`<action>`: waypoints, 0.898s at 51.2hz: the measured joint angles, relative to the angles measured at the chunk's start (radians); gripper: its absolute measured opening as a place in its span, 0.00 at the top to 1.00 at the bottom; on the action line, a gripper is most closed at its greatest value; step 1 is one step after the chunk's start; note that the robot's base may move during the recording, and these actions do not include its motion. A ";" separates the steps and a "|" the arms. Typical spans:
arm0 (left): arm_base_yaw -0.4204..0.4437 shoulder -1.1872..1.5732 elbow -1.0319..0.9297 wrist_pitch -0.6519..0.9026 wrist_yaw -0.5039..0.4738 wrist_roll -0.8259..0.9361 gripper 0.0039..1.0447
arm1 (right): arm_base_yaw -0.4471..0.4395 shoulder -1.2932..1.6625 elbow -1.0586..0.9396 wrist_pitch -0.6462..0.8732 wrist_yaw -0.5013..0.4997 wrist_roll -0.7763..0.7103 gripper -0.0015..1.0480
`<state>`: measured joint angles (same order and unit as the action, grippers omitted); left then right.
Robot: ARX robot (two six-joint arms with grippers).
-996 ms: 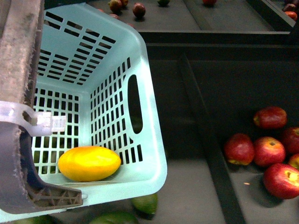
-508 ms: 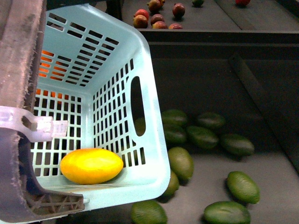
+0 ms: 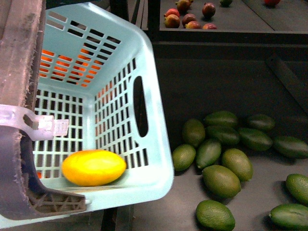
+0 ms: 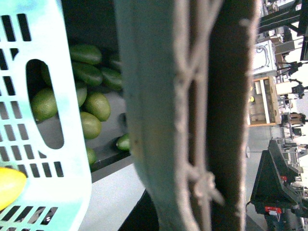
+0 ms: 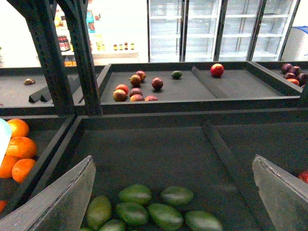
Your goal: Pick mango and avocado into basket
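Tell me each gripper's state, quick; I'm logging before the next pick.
Left gripper: fingers not in view; the basket handle fills its wrist camera.
Right gripper: open, holding nothing.

Dim bins, bright backlight, blurry close-ups

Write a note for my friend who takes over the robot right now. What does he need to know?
Left gripper: not visible. The basket handle fills its wrist view, so its grip can't be confirmed.
Right gripper: open and empty, facing the avocados.
Mango: lying in the basket. Done.
Avocados: piled on the shelf beside the basket; none visible inside it.
Left to do: pick one avocado and put it in the basket.
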<state>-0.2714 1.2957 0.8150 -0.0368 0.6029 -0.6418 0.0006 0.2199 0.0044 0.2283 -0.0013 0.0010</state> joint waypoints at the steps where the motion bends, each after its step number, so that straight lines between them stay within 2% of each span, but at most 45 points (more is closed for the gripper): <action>1: 0.000 0.000 0.000 0.000 0.002 0.000 0.94 | 0.001 0.002 0.000 0.002 0.010 0.002 0.07; 4: 0.000 0.000 0.000 0.000 0.009 -0.001 0.94 | 0.009 0.034 0.000 0.059 0.093 0.045 0.07; 8: -0.001 0.000 0.000 0.000 0.010 -0.003 0.94 | -0.017 0.134 0.002 0.174 0.131 0.113 0.07; 15: -0.004 0.000 0.000 0.000 0.003 -0.005 0.94 | -0.108 0.539 0.093 0.438 0.043 0.165 0.07; 18: -0.004 0.000 0.000 0.000 0.000 -0.005 0.94 | -0.125 0.690 0.150 0.496 0.008 0.165 0.07; 30: -0.002 0.000 0.000 0.000 -0.002 -0.005 0.94 | -0.145 1.239 0.352 0.562 -0.117 0.138 0.07; 36: -0.004 0.000 0.000 0.000 0.004 -0.006 0.94 | -0.129 1.572 0.474 0.578 -0.220 0.050 0.07; 46: -0.004 0.000 0.000 0.000 0.001 -0.005 0.94 | -0.083 1.931 0.626 0.595 -0.302 -0.087 0.07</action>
<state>-0.2756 1.2957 0.8150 -0.0368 0.6041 -0.6472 -0.0826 2.1506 0.6304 0.8238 -0.3031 -0.0860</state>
